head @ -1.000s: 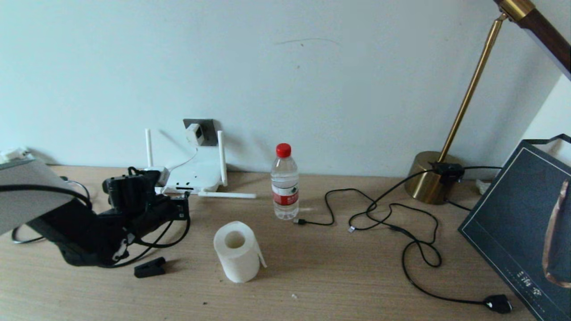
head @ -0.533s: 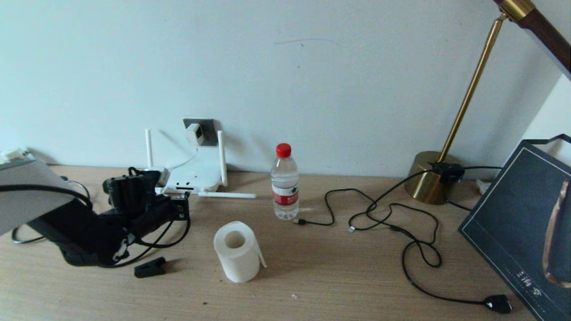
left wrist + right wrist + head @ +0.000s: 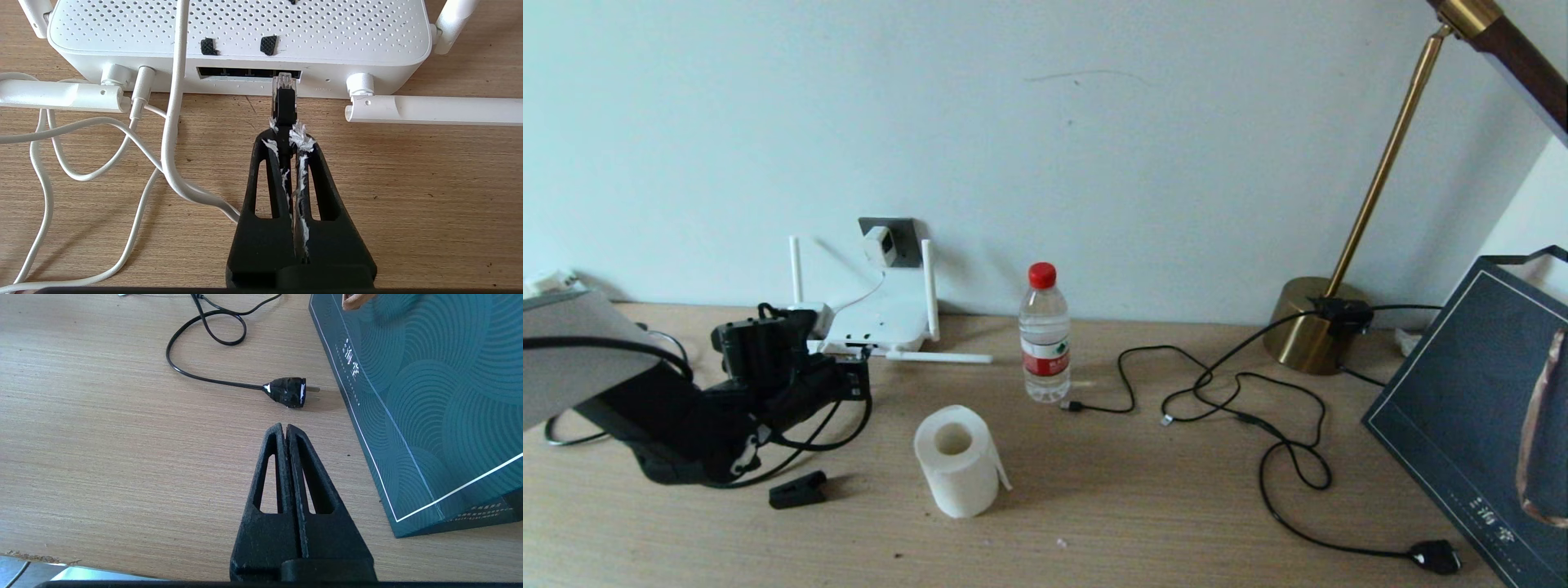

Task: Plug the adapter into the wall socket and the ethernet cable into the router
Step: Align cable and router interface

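The white router (image 3: 882,320) lies flat against the wall, its port slot (image 3: 245,73) facing my left gripper. The white adapter (image 3: 880,243) sits in the dark grey wall socket (image 3: 903,227), and its thin cord runs down to the router. My left gripper (image 3: 286,130) is shut on the black boot of the ethernet cable (image 3: 284,104). The cable's clear connector tip (image 3: 282,80) is at the mouth of the rightmost port. The cable (image 3: 827,445) loops on the table under the left arm. My right gripper (image 3: 284,428) is shut on nothing, low over the table.
White cords (image 3: 81,163) loop beside the router. A paper roll (image 3: 956,461), a black clip (image 3: 796,490) and a water bottle (image 3: 1044,335) stand nearby. Black cables (image 3: 1258,425), a black plug (image 3: 288,392), a brass lamp base (image 3: 1307,327) and a dark bag (image 3: 1478,408) fill the right.
The left arm has barely moved at the router with the cable. Nothing else has moved.
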Motion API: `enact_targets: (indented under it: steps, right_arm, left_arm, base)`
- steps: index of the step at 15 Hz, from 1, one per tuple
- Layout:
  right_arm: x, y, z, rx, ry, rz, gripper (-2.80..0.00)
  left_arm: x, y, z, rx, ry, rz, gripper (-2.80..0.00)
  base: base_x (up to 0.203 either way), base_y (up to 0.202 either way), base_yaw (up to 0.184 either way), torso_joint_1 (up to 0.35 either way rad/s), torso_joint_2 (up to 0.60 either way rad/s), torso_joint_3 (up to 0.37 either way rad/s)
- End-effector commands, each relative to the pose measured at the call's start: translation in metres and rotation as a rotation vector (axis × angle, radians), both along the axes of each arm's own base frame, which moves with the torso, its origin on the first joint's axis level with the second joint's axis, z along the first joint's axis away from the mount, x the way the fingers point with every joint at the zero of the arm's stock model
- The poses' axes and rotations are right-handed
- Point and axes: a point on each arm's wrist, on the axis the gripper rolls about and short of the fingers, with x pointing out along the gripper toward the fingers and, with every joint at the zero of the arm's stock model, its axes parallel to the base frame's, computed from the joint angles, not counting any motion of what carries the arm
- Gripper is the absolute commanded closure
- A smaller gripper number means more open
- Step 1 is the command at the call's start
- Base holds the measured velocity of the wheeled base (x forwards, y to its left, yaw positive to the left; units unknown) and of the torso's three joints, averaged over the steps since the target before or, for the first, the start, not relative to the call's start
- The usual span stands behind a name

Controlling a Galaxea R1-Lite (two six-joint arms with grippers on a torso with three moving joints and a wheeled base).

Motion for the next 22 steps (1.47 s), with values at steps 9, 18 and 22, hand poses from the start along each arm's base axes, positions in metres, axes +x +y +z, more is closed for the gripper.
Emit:
enact_targets:
  steps: [9,18,22]
  right_arm:
    - [0.0,0.0,-0.0002,0.0,0.003,0.001,0.0]
    - [0.0,0.0,-0.0002,-0.001,0.003,0.001,0.0]
    - [0.0,0.0,-0.0002,-0.001,0.003,0.001,0.0]
  left_arm:
    - [0.0012,0.0001,-0.0002,0.0,-0.005,0.0,0.0]
    - [0.0057,0.0,-0.0014,0.0,-0.009,0.0,0.0]
    - [0.005,0.0,-0.0015,0.0,-0.008,0.0,0.0]
  base:
    - [0.0,0.0,0.0,0.0,0.0,0.0]
    - [0.0,0.0,0.0,0.0,0.0,0.0]
    - [0.0,0.0,0.0,0.0,0.0,0.0]
